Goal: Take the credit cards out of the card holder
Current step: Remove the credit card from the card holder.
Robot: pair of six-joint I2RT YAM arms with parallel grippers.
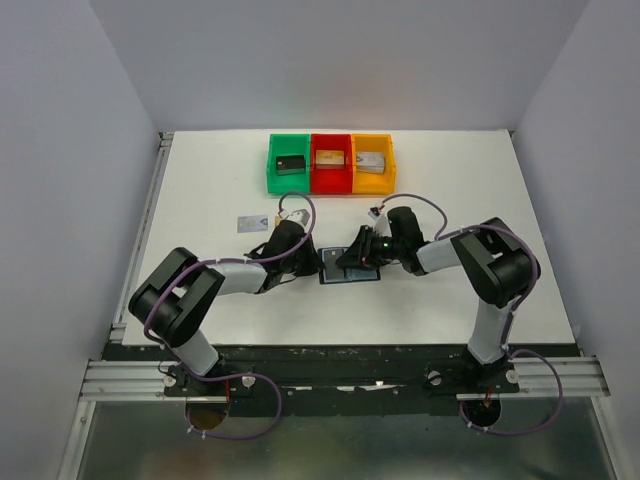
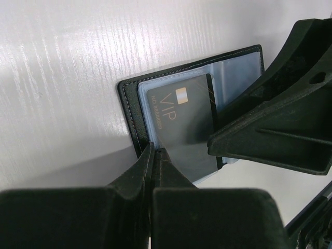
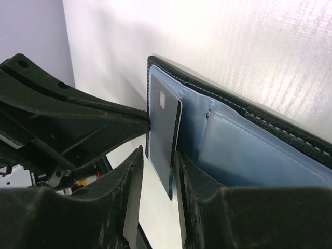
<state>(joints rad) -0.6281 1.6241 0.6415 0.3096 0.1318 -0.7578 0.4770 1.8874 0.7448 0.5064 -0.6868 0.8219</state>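
The card holder [image 1: 362, 273] lies open on the table, black outside and blue-grey inside [image 3: 244, 150]. A black credit card marked VIP [image 2: 179, 111] sticks partly out of its slot. My right gripper [image 3: 158, 155] is open and straddles this card's free edge [image 3: 165, 135]. Its right finger [image 3: 194, 179] lies against the card, while the left finger [image 3: 129, 176] stands a little apart. My left gripper [image 2: 154, 150] is shut, its tips set against the holder's near edge [image 2: 129, 111]. A pale silver-grey credit card [image 1: 252, 223] lies loose on the table to the left.
Green [image 1: 271, 165], red [image 1: 331, 187] and yellow [image 1: 372, 187] bins stand in a row at the back, each with a small block inside. Both arms [image 1: 235, 272] [image 1: 455, 250] meet over the table's middle. White walls close in the sides.
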